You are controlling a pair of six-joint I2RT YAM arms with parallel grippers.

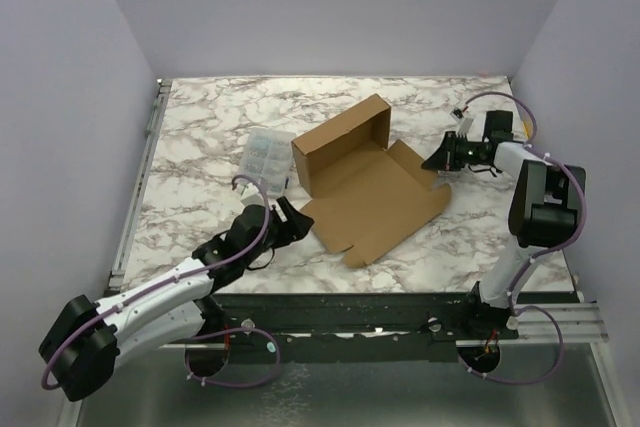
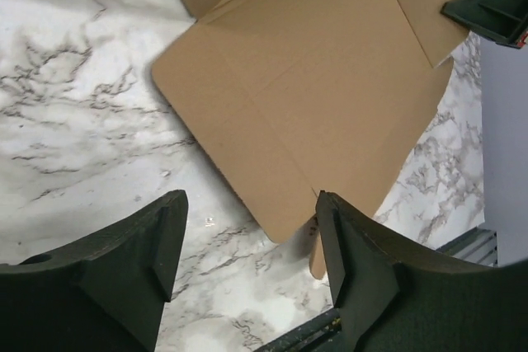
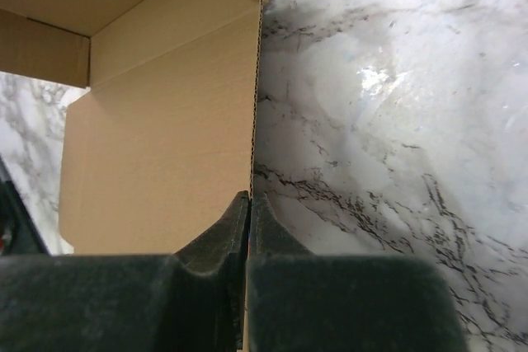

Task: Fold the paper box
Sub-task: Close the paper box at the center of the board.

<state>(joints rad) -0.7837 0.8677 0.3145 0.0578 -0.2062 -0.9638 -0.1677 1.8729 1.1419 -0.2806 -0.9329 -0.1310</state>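
Observation:
The paper box is brown cardboard lying mid-table, its far part raised into walls and its near panel flat, and its right flap held up. My right gripper is at the box's right flap. In the right wrist view its jaws are shut on the flap's thin corrugated edge. My left gripper sits low at the box's near left corner. In the left wrist view it stands open, and the rounded corner of the flat panel reaches between its fingertips, close to the right one. Nothing is pinched there.
A small clear plastic compartment case lies just left of the box's raised end. The marble tabletop is walled by purple panels on three sides. A metal rail runs along the near edge by the arm bases.

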